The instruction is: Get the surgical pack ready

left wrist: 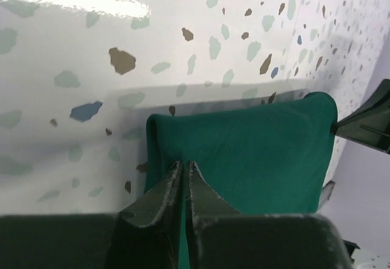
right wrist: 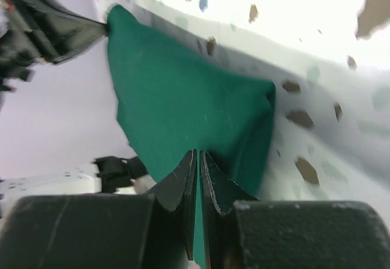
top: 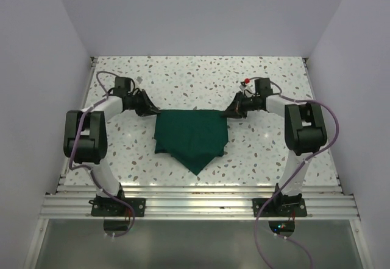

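Dark green drape [top: 191,136] on the speckled table [top: 201,77], left gripper [top: 153,110] with jaws pinching its far-left corner, right gripper [top: 226,113] with jaws pinching its far-right corner, near side pointed.

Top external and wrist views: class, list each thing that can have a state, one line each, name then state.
surgical pack: partly folded, one corner pointing to the near edge, far edge held at both ends.
left gripper: shut on the pack's far left corner.
right gripper: shut on its far right corner.
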`<state>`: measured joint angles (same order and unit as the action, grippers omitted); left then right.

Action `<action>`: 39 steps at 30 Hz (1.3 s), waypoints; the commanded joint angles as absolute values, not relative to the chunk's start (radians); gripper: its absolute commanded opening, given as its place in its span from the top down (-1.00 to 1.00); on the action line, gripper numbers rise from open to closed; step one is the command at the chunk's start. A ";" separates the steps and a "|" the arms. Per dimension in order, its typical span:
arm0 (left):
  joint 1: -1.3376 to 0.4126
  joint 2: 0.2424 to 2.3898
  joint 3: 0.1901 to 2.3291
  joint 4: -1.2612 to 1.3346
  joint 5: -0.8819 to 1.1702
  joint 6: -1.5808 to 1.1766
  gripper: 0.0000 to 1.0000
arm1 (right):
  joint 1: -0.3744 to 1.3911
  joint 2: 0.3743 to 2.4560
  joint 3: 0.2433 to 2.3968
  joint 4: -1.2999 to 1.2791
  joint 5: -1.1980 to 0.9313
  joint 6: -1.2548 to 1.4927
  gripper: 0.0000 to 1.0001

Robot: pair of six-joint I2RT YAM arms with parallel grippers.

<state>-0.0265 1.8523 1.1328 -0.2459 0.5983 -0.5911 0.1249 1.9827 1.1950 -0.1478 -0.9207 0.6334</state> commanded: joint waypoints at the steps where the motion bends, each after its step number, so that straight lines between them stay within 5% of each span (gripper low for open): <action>1: -0.025 1.668 1.121 -0.386 0.458 -0.492 0.81 | 0.127 1.866 1.239 -0.501 -0.777 0.386 0.81; 7: -0.025 1.474 1.014 -0.540 0.250 -0.472 0.74 | 0.127 1.686 1.155 -0.666 -0.543 0.339 0.80; 13: -0.026 1.336 0.902 -0.595 0.192 -0.457 0.73 | 0.182 1.778 1.123 -0.652 -0.606 0.342 0.79; 16: -0.037 1.278 0.908 -0.630 0.161 -0.433 0.49 | 0.213 1.830 1.138 -0.600 -0.641 0.392 0.79; 22: -0.104 1.180 0.894 -0.676 0.101 -0.439 0.31 | 0.265 1.957 1.219 -0.531 -0.684 0.471 0.79; 28: -0.285 1.129 0.905 -0.706 -0.066 -0.489 0.23 | 0.311 2.114 1.480 -0.537 -0.709 0.549 0.78; 36: -0.411 1.110 0.928 -0.650 -0.127 -0.462 0.08 | 0.357 2.480 2.126 -0.659 -0.736 0.686 0.76; 38: -0.484 1.141 0.963 -0.652 -0.164 -0.446 0.06 | 0.344 2.506 2.262 -0.734 -0.631 0.673 0.66; 39: -0.515 1.176 0.975 -0.653 -0.188 -0.440 0.05 | 0.321 2.497 2.278 -0.796 -0.599 0.666 0.36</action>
